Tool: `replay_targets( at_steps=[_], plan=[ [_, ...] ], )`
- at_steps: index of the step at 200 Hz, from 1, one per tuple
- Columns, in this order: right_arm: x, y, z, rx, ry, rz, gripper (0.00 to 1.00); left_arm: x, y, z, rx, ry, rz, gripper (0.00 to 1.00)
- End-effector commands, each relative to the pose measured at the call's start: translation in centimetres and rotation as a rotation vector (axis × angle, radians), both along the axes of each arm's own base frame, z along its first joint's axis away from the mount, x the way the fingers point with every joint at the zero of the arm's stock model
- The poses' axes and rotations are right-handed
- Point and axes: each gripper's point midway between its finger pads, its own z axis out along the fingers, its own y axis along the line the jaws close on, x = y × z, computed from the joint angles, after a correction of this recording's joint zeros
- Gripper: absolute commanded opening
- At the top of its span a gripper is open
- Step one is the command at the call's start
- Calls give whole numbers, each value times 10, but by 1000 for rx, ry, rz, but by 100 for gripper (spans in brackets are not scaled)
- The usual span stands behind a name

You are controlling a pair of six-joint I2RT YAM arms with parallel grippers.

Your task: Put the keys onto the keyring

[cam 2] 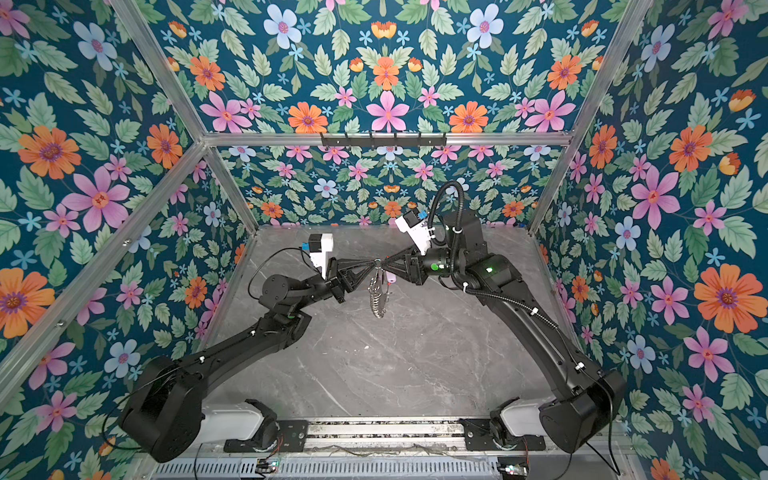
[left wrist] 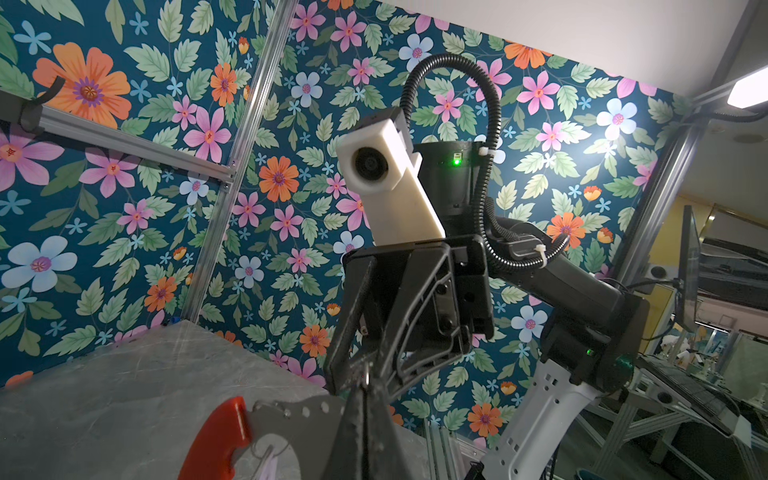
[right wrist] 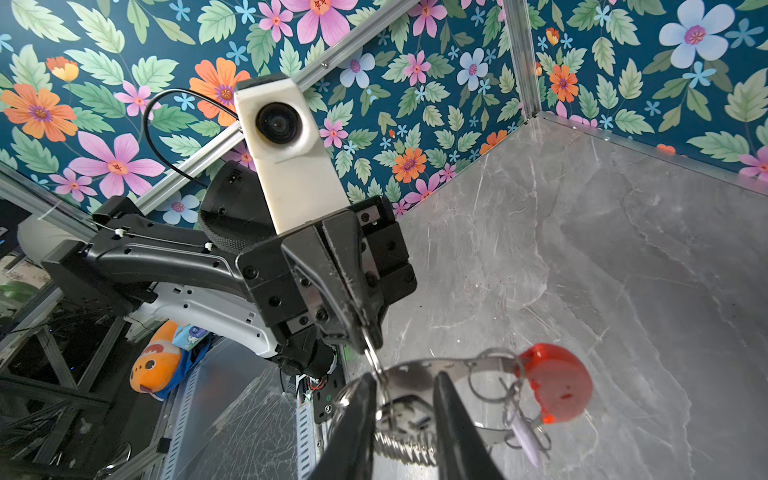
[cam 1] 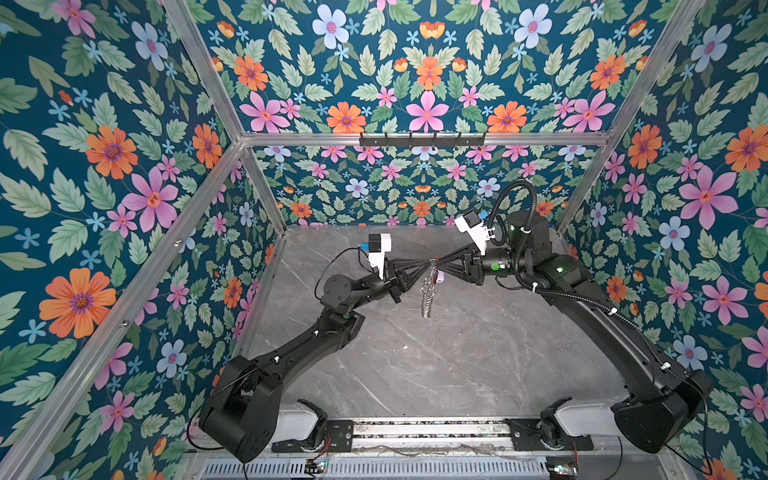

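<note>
nearest, the left arm [cam 1: 291, 353] and the right arm [cam 1: 602, 324] rise from the rail [cam 1: 428, 428] at the table's [cam 1: 415, 365] front edge and lean inward, so the work happens in the air and not on the slab – a hanging hoop leaves its rings free to slide.

above the middle of the table the left fingers [cam 1: 411, 269] and the right fingers [cam 1: 451, 266] meet tip to tip. the left fingers are closed tight, pinching the keyring [right wrist: 440, 365] at its metal band, seemingly as the fixed hand. the hoop dangles from that pinch with its stack of small silver rings [cam 1: 427, 303] hanging low.

the right fingers stand part-way apart, astride the band just beside that pinch. whether they press on the band or on a ring i cannot tell. i judge they are placed there to work the hoop, or to feed a tag's ring along it, while the other side holds steady.

a little further round the hoop sits the red section [right wrist: 555, 386]. just beside it the lilac key [right wrist: 527, 440] hangs by its own tiny ring – it looks already threaded on, though the tangle of rings leaves that uncertain. the black key i cannot pick out for sure.

farthest back, a hook rail [cam 1: 422, 140] on the flowered wall plays no part.
</note>
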Motion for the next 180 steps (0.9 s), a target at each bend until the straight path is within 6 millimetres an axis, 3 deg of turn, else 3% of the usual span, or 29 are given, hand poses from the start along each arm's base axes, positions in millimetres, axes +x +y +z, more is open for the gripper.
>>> replay_targets(
  at_steps=[1,34,80,158,170,180],
  plan=[
    [-3,3,12,44,-37,29,24,-6,4,13,-43,-46,-7,0],
    [-2,4,16,60,-44,34,21,-5,3,11,-44,-40,-10,0],
    [-2,5,16,63,-43,38,0,-5,3,11,-47,-37,-9,0],
    [3,3,12,30,-68,7,0,0,3,3,-10,-72,33,0],
    [7,2,8,4,-77,-8,0,3,3,-4,47,-97,75,11],
    [10,0,4,-24,-90,-23,0,5,3,-10,113,-131,115,15]
  ],
)
